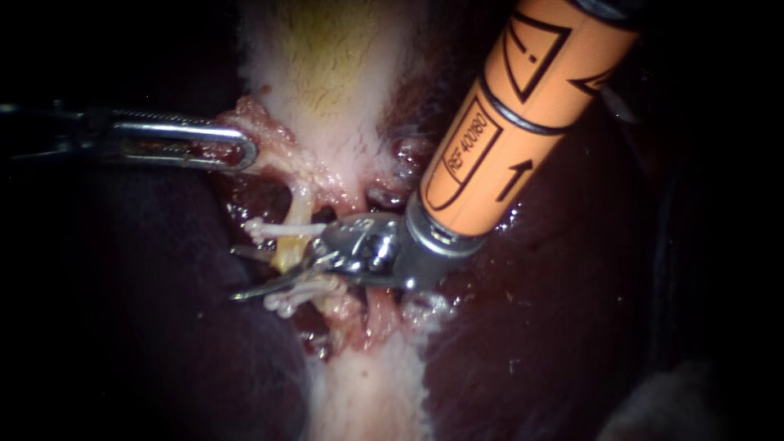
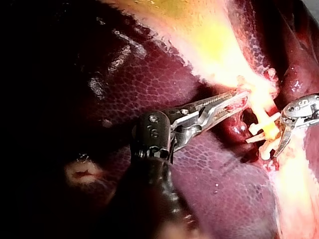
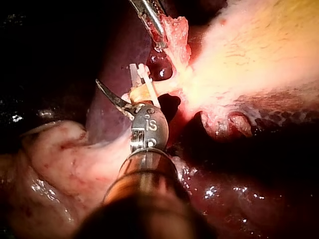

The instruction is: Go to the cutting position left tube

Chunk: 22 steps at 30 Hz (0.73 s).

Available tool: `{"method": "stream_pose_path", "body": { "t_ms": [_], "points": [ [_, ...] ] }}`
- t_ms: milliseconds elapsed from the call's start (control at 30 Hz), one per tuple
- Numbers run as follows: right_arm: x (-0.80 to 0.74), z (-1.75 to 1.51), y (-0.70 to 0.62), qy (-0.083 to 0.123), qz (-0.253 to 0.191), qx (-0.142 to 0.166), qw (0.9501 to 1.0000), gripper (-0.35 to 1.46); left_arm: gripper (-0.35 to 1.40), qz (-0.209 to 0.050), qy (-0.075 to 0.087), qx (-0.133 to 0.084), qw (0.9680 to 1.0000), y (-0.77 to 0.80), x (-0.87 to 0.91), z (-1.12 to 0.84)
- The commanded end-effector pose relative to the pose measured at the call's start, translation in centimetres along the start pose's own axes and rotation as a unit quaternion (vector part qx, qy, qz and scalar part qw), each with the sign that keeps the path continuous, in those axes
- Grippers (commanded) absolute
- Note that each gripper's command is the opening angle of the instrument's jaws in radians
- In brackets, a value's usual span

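1. Where its orange shaft sloped in from one o'clock in the endoscope view, the right instrument point(image 1: 245, 273) lay nearest the camera, with its steel wrist close to centre.
2. Its two thin curved blades pointed toward nine o'clock and stood apart, gripping nothing.
3. Between them ran the yellowish left tube point(image 1: 287, 245), just off centre toward nine o'clock and aligned from twelve to six.
4. Two white clips point(image 1: 278, 230) crossed that tube, one on the blades' twelve o'clock side and one on their six.
5. Farther off, the left instrument point(image 1: 245, 153) reached in from nine o'clock, its jaws clamped on frayed pink tissue at the edge of the gallbladder point(image 1: 327, 73).
6. Dark liver point(image 1: 147, 327) lay behind, at three and nine o'clock.
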Motion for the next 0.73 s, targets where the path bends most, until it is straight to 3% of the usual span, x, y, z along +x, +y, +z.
{"method": "stream_pose_path", "body": {
  "t_ms": [33,233,733],
  "points": [
    [0.02,-0.01,-0.03,-0.002,0.003,0.002,1.0,1.4,-0.35,0.0,0.0,0.001,1.0,0.0,0.0,0.0],
    [0.18,-0.06,-0.17,-0.001,0.01,0.007,0.9999,1.4,-0.35,0.0,0.0,0.001,1.0,-0.01,0.0,0.0],
    [0.18,-0.07,-0.17,-0.002,0.01,0.008,0.9999,1.4,-0.35,0.0,0.0,0.001,1.0,-0.01,0.0,0.0]
  ]
}}
